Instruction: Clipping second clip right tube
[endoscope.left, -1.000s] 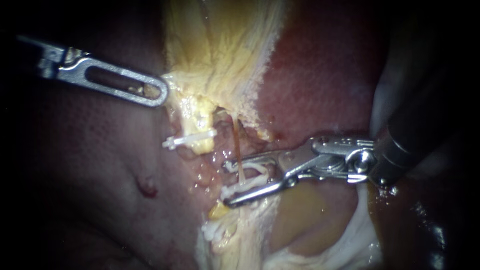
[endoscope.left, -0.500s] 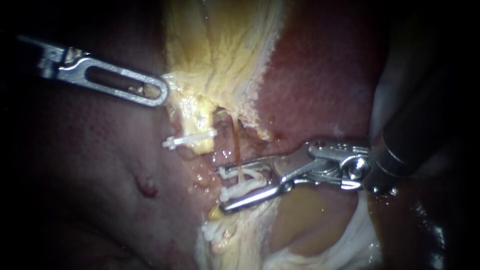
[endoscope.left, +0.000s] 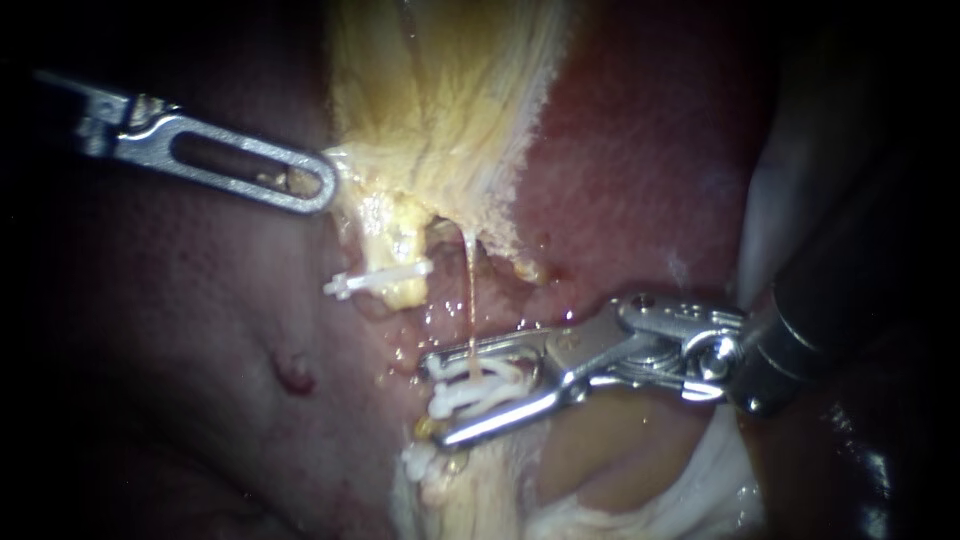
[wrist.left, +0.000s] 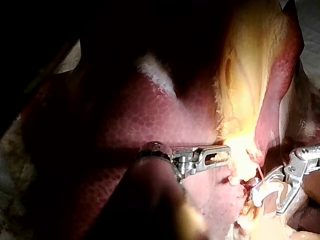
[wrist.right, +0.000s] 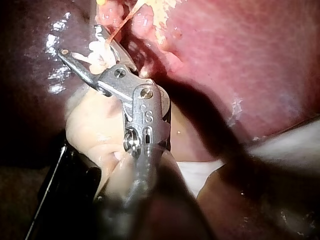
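Note:
A thin orange tube (endoscope.left: 469, 300) runs down from the yellow tissue (endoscope.left: 440, 100). My right instrument (endoscope.left: 434, 400) comes in from the right and holds an open white clip (endoscope.left: 475, 392) between its two jaws. The clip straddles the tube's lower end. A shut white clip (endoscope.left: 418, 462) sits just below on the same strand. Another white clip (endoscope.left: 385, 276) crosses the thicker tube to the left. My left instrument (endoscope.left: 322, 185) grips the edge of the yellow tissue at upper left, jaws together on it. The right wrist view shows the right instrument (wrist.right: 80, 40) holding the clip (wrist.right: 97, 55).
Red-brown liver (endoscope.left: 640, 170) surrounds the field on both sides. A pale rounded bulge (endoscope.left: 600, 440) lies under the right instrument's jaws. In the left wrist view the left instrument (wrist.left: 225, 157) holds yellow tissue, with the right instrument (wrist.left: 265, 197) just beyond it.
My right instrument has slid left and down along the thin tube with the clip. The tube now looks longer and more stretched. The left instrument has held still.

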